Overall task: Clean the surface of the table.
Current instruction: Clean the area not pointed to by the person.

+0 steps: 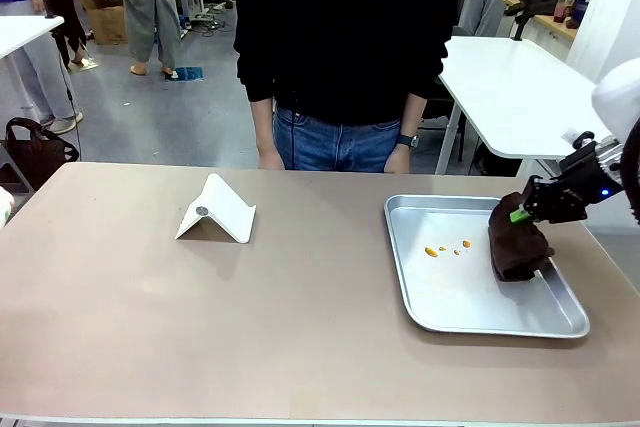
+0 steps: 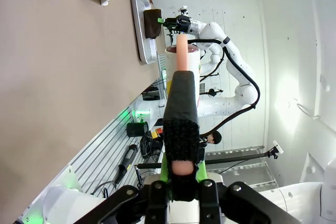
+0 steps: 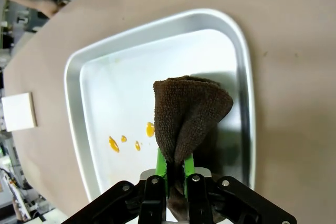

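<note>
Right gripper [image 1: 520, 215] clamped on a brown cloth [image 1: 518, 242] hanging into the silver tray [image 1: 450, 292] at its right end; orange drops [image 1: 445, 250] sit mid-tray, apart from the cloth. Table [image 1: 250, 317] spreads beige under the tray and a white folded stand [image 1: 215, 212]. Likely a wipe: keep the pinch firm, lower until the fold flattens, drag steadily without shoving the tray. Left gripper [image 2: 181, 174] closed on a pink-and-black stick [image 2: 181, 114]; what it is, unclear. Whether the cloth touches the tray floor, cannot tell.
</note>
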`<state>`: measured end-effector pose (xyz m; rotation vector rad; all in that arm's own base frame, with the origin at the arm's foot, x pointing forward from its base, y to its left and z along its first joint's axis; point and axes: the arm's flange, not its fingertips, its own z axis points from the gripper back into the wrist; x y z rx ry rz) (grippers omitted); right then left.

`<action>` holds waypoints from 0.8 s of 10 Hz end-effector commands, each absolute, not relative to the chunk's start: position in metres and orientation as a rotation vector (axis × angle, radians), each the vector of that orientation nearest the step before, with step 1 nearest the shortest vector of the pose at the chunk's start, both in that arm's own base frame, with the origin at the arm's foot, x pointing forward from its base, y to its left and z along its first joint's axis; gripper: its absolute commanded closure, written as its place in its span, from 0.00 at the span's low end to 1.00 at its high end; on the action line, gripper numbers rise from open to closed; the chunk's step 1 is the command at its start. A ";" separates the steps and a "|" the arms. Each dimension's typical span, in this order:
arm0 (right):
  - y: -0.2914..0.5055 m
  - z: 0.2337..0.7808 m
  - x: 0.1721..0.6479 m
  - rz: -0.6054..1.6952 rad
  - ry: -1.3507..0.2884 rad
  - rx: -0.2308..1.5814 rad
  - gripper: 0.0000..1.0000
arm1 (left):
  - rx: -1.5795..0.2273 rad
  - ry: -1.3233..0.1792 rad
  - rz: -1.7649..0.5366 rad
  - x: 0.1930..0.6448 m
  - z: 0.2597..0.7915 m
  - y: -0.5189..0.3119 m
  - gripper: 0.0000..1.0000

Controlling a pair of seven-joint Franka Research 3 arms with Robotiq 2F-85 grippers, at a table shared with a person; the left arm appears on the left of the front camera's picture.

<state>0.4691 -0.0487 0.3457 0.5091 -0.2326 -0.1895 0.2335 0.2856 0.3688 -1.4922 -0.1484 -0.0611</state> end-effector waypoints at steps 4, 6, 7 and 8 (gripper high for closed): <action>-0.014 0.306 0.487 -0.207 -0.207 0.579 0.86 | -1.498 -0.143 -0.053 0.231 0.374 0.286 0.80; 0.000 0.295 0.484 -0.211 -0.188 0.611 0.86 | -1.498 -0.143 -0.053 0.231 0.374 0.286 0.80; 0.008 0.290 0.483 -0.207 -0.171 0.621 0.86 | -1.498 -0.143 -0.053 0.231 0.374 0.286 0.80; 0.017 0.285 0.481 -0.196 -0.151 0.636 0.86 | -1.498 -0.143 -0.053 0.231 0.374 0.286 0.80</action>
